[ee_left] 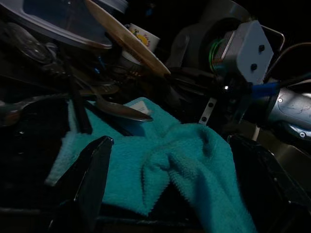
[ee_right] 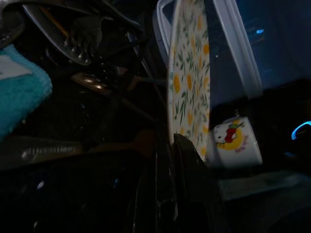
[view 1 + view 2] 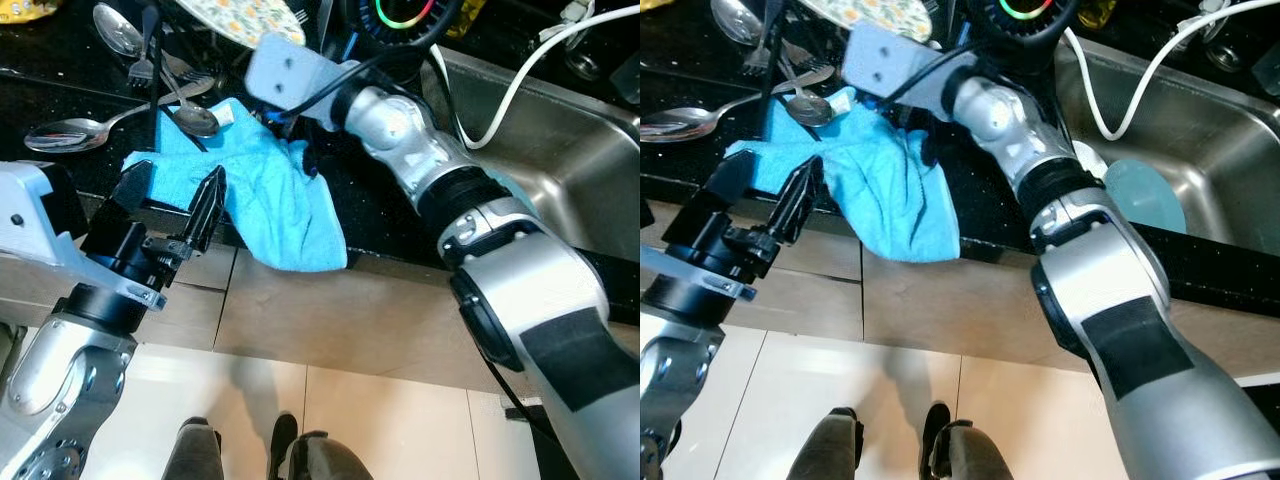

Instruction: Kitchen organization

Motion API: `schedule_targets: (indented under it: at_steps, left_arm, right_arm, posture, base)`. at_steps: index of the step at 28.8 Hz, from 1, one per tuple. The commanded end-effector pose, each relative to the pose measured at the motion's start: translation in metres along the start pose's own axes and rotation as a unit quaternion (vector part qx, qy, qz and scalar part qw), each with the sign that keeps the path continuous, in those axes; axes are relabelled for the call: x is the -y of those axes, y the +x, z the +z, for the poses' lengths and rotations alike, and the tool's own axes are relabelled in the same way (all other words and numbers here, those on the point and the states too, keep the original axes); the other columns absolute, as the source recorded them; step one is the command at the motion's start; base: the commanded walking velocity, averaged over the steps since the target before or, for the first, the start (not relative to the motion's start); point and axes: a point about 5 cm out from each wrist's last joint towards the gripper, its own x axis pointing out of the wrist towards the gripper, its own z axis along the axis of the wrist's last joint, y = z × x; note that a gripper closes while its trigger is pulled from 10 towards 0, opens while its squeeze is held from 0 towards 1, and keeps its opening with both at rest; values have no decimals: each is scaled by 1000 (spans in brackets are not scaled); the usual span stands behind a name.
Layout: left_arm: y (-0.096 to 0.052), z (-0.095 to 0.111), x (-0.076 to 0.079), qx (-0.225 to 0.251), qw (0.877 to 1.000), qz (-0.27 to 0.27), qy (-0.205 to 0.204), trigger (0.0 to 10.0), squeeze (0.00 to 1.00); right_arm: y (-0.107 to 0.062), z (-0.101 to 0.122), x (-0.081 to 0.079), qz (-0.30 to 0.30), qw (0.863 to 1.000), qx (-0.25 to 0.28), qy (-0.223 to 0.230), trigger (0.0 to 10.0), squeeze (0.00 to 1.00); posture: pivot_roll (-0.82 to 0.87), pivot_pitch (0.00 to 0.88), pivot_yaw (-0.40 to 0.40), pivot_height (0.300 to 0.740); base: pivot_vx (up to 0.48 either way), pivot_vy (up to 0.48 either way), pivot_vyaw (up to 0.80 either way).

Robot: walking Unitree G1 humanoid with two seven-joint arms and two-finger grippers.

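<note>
The blue cloth [image 3: 262,190] is draped over the near counter edge [image 3: 390,262], just beyond the left gripper [image 3: 178,205], whose fingers are spread. The right gripper [image 2: 167,160] is seen pressed together, farther back.

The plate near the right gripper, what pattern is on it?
The plate is white with yellow flowers and green leaves, clearest in the right wrist view.

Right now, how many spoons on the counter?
3, maybe more hidden under the plate: one spoon left of the blue cloth, one resting on the cloth's top edge, one at the back by the forks.
</note>
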Motion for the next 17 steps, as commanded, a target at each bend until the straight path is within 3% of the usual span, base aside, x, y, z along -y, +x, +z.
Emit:
schedule_targets:
  at_steps: [1,8,13,17]
  left_arm:
    - [1,-2,3,-7,1000,-18,-6,10000,0]
    - [6,0,2,-2,999,-37,-4,10000,0]
    - [10,1,1,1,999,-50,1,10000,0]
    - [12,1,0,1,999,-55,1,10000,0]
  right_arm:
    - [-9,-6,5,-13,1000,13,23,0,0]
    - [-19,0,16,-25,994,85,69,0,0]
    - [-25,28,36,-34,976,194,87,0,0]
    - [-29,41,48,-48,963,244,106,0,0]
  posture:
    - [347,222,-201,740]
    - [347,205,-175,740]
    - [349,191,-162,740]
    - [353,185,-156,740]
  base:
    - [0,0,0]
    - [0,0,0]
    - [0,0,0]
    - [0,0,0]
